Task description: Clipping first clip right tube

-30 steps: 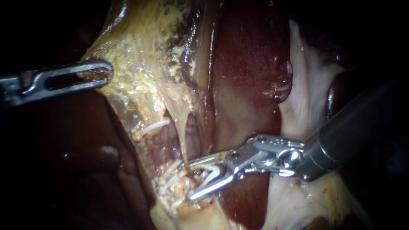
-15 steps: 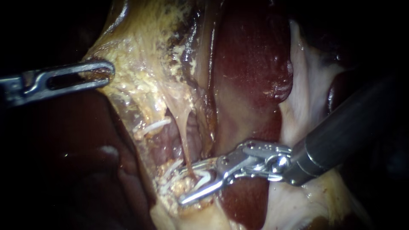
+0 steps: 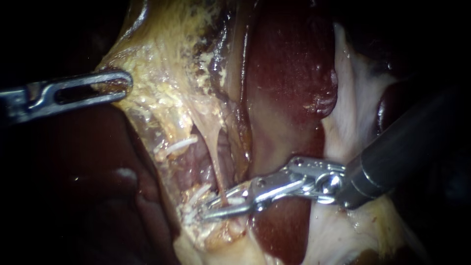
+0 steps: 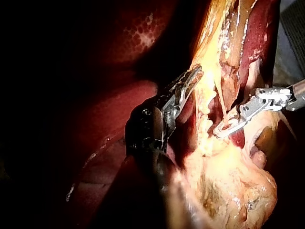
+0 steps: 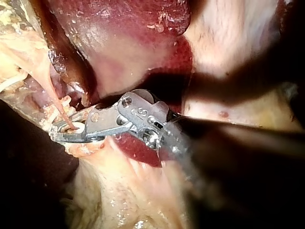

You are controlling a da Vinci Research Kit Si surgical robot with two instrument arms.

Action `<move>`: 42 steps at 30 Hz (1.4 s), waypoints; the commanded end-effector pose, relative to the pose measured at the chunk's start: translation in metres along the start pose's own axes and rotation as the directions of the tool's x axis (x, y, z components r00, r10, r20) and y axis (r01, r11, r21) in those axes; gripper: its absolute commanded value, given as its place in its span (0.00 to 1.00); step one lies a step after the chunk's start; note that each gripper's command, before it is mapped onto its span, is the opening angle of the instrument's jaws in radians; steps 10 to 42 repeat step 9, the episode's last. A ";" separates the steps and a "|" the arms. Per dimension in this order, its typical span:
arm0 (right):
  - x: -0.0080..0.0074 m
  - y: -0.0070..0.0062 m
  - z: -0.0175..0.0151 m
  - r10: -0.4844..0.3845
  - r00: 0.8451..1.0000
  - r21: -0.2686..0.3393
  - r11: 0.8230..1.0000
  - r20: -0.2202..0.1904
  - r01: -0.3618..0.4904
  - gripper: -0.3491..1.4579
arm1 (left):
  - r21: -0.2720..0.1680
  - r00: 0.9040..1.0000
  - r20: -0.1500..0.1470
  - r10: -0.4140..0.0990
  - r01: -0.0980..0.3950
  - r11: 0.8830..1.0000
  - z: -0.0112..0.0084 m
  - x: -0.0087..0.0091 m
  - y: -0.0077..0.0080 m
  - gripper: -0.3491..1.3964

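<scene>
The jaws of my right instrument (image 3: 211, 207) stood wide apart a second ago and have since drawn in until only a narrow slit is left between them, and the tip has slid a little further across the tissue toward the left of the endoscope view. Those slim silver jaws now lie on either side of the thin pale pink tube (image 3: 216, 162), pressing on it from both sides near its lower end, where it runs into crumbly yellow-white tissue. The small white clip (image 3: 235, 200) sits between the jaws just beside the tube; in the right wrist view it shows as a pale patch right where the tube passes through them. The tube rises from there as a taut single strand, free of the tissue on both sides. Further off, my left instrument (image 3: 125, 81) has not shifted: its slotted grey jaws are closed on the edge of the yellowish fatty tissue (image 3: 162, 83) and hold it stretched out. Behind it all lies the dark red glossy liver (image 3: 289, 73).
</scene>
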 end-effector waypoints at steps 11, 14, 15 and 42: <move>-0.0001 0.0000 0.0001 0.000 1.000 -0.005 1.000 0.004 0.000 0.00 | 0.001 1.000 0.000 0.000 0.000 1.000 0.0000 0.0000 0.0000 0.00; -0.0001 0.0000 0.0001 0.000 1.000 -0.005 1.000 0.004 0.000 0.00 | 0.001 1.000 0.000 0.000 0.000 1.000 0.0000 0.0000 0.0000 0.00; -0.0001 0.0000 0.0001 0.000 1.000 -0.005 1.000 0.004 0.000 0.00 | 0.001 1.000 0.000 0.000 0.000 1.000 0.0000 0.0000 0.0000 0.00; -0.0001 0.0000 0.0001 0.000 1.000 -0.005 1.000 0.004 0.000 0.00 | 0.001 1.000 0.000 0.000 0.000 1.000 0.0000 0.0000 0.0000 0.00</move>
